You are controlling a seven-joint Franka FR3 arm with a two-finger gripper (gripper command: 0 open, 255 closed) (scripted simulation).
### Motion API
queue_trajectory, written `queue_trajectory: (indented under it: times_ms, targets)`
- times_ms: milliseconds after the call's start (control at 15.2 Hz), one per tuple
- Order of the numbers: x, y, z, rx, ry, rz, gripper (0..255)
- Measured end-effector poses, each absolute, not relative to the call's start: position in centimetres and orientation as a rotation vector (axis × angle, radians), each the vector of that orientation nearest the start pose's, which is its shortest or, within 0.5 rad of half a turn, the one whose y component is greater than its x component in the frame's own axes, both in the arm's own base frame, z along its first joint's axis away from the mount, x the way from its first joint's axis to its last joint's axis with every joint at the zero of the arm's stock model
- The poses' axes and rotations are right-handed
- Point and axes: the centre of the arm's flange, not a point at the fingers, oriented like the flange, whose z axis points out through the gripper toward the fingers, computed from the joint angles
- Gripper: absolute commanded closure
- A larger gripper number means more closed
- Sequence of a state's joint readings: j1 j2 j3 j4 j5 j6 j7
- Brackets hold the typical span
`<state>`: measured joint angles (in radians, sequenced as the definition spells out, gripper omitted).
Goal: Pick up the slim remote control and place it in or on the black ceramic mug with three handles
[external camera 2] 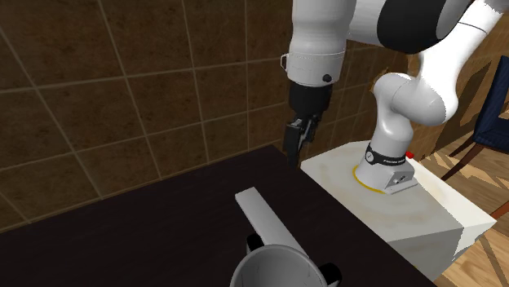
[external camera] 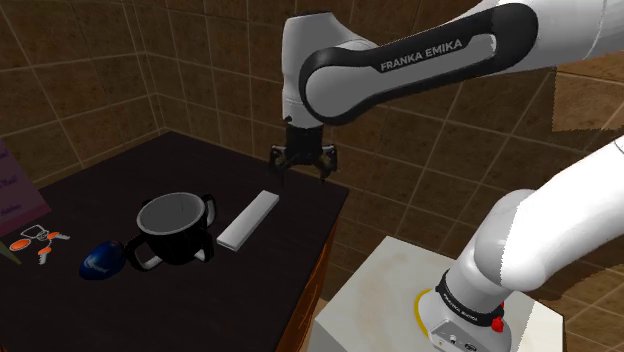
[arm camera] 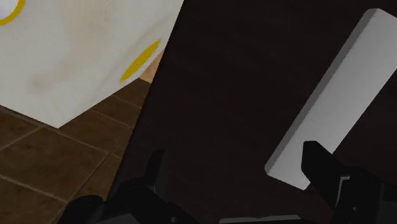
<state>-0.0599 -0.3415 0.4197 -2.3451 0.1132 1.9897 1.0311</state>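
A slim pale grey remote (external camera: 249,220) lies flat on the dark table (external camera: 120,180), just to the right of a black mug (external camera: 176,228) with a grey inside and several handles. My black gripper (external camera: 304,160) hangs open above the table's far right part, a short way beyond the remote's far end. In the second exterior view the gripper (external camera 2: 298,139) is above the table edge, behind the remote (external camera 2: 263,214) and the mug (external camera 2: 277,267). The wrist view has the remote (arm camera: 337,95) beside one fingertip (arm camera: 316,160), not between the fingers.
A dark blue rounded object (external camera: 101,261) lies left of the mug, with orange-handled items (external camera: 40,243) at the table's left edge. The white stand (external camera: 440,300) is right of the table. Brown tiled walls close the back.
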Motion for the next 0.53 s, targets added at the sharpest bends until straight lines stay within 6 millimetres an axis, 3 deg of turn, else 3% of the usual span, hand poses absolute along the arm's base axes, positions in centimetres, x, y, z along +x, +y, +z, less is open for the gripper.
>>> queue_trajectory:
  times_ms: [528]
  targets:
    - [47.5, 22.7, 39.2, -2.817, 1.457, 0.005, 0]
